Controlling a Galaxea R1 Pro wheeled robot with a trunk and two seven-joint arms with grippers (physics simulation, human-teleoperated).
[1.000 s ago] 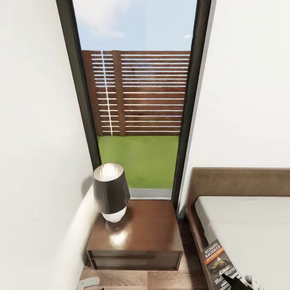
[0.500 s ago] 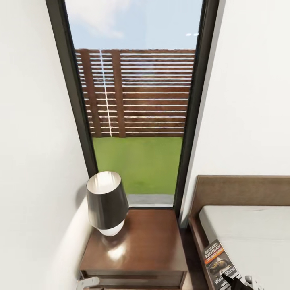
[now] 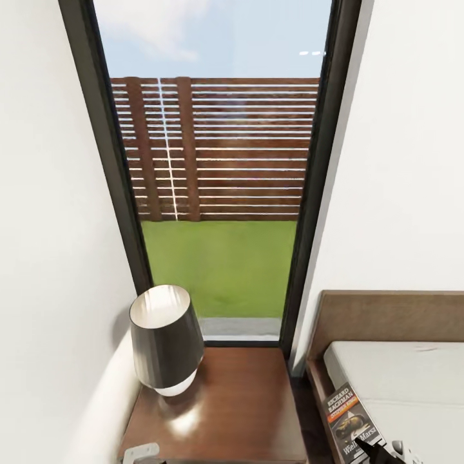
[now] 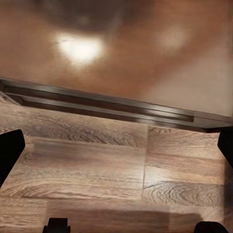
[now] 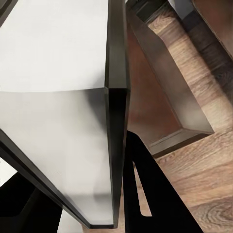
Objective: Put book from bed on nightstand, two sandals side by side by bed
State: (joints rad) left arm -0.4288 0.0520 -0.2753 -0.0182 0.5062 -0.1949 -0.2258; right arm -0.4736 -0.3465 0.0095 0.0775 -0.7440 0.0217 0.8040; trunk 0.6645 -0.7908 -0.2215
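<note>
Book is seen at the lower right of the head view, held up by the right gripper, whose dark fingers are pressed onto its lower corner. Its long axis runs from that corner up and slightly to the left, with the title lettering tilted the same way. In the right wrist view, the book is clamped between the black fingers, above the bed frame and the plank floor. The grey mattress lies just behind it. The nightstand stands to the left, with a dark lamp on its glossy top. The left gripper is spread wide over the floor, before the nightstand front.
</note>
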